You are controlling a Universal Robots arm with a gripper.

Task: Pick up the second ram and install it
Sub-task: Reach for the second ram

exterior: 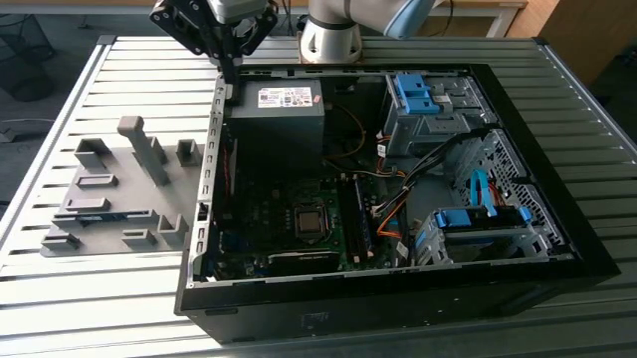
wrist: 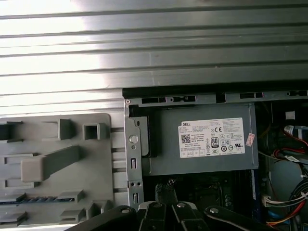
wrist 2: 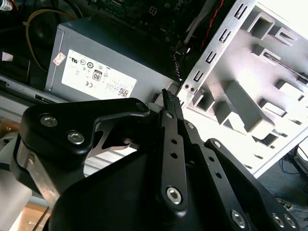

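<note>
1. Exterior view: the black linkage-type hand (exterior: 230,74) hangs fingers-down over the far corner of the black open-sided computer case (exterior: 398,306), towards the exterior view's left.
2. Hand state: the two fingers are brought together, with nothing between them. In both wrist views the tips (wrist 2: 169,96) (wrist: 164,188) meet in one narrow point.
3. Under the hand sits the grey box-shaped power supply with a white label (exterior: 283,112). The second wrist view shows the fingertips just above the edge of this unit (wrist 2: 96,67), beside the perforated metal case wall.
4. Location of the second ram (exterior: 100,218): the slim blue-green memory board lies flat in a slot of the grey plastic fixture plate (exterior: 119,194), outside the case on the exterior view's left. It is well apart from the hand.
5. The first wrist view shows the same board (wrist: 36,198) as a thin blue strip held between low grey blocks of the fixture plate (wrist: 96,168).
6. The case and the fixture plate both rest on the slatted metal table (exterior: 119,298).
7. Inside the case, the dark motherboard (exterior: 289,216) lies on the floor, next to the power supply on its near side.
8. Bright blue drive-bay clips (exterior: 413,93) sit on the metal cages on the exterior view's right.
</note>
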